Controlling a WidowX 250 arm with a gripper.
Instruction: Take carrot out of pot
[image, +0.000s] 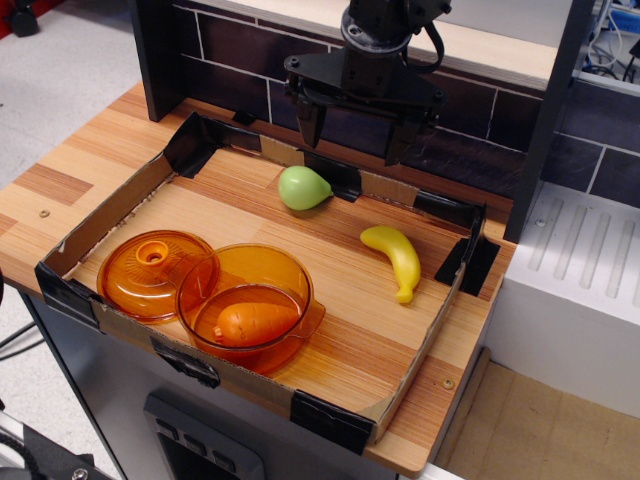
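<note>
The orange carrot (255, 321) lies inside the translucent amber pot (247, 266) at the front left of the cardboard tray. It points its narrow end to the right. My gripper (357, 131) hangs high over the back of the tray, well behind and to the right of the pot. Its two black fingers (309, 122) are spread apart with nothing between them.
The matching orange lid (155, 272) with a centre knob lies left of the pot, touching it. A green pear (302, 188) sits at the back, below the gripper. A yellow banana (394, 259) lies at the right. A low cardboard wall (110, 208) rings the tray.
</note>
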